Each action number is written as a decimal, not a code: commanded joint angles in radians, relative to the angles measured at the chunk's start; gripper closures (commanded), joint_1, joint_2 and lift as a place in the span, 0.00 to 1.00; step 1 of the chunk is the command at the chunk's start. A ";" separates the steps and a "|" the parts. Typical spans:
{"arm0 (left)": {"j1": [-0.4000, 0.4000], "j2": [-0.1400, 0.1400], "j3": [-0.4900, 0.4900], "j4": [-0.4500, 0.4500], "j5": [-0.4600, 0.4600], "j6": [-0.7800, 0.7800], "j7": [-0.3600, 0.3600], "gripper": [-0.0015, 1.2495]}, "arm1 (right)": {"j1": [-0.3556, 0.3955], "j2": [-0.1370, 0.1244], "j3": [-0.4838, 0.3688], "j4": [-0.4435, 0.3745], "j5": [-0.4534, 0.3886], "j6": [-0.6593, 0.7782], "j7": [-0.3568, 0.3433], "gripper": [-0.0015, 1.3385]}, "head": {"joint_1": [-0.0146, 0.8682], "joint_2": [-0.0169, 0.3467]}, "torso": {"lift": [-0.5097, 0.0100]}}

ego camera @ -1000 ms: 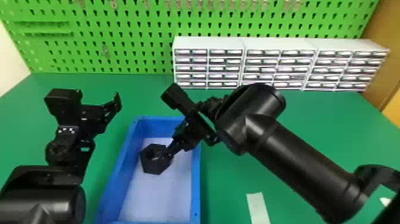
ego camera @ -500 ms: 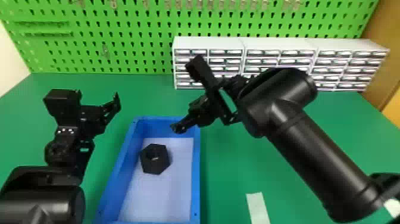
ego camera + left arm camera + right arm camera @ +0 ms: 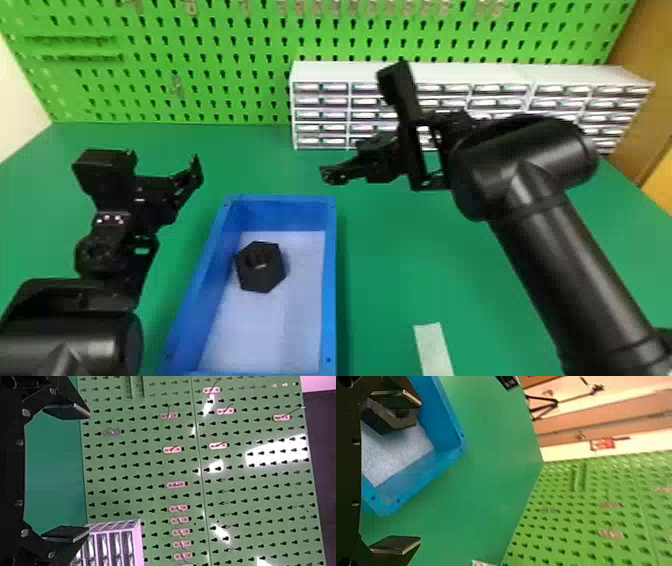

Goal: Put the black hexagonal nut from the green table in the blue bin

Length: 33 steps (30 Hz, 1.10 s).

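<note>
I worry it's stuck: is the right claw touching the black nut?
Apart. The head view shows a clear gap between the right claw and the black nut in the blue bin.

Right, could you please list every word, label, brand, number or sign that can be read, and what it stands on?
No text can be read.
Red panel in the background: too small to make out any writing.
Drawer cabinets: nothing legible.
Pale strip: none visible.
Black hexagonal nut, blue bin: none visible.
</note>
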 commanded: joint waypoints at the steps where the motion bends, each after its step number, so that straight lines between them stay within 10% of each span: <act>1: 0.002 0.000 0.002 -0.001 0.001 0.000 0.000 0.20 | 0.032 0.009 -0.093 -0.005 0.001 -0.025 0.000 0.08 | 0.79 0.19 | 0.79; 33: -0.001 -0.001 -0.003 -0.006 -0.001 0.005 0.000 0.20 | 0.182 0.038 -0.363 -0.007 -0.059 -0.233 -0.104 0.08 | 0.79 0.19 | 0.79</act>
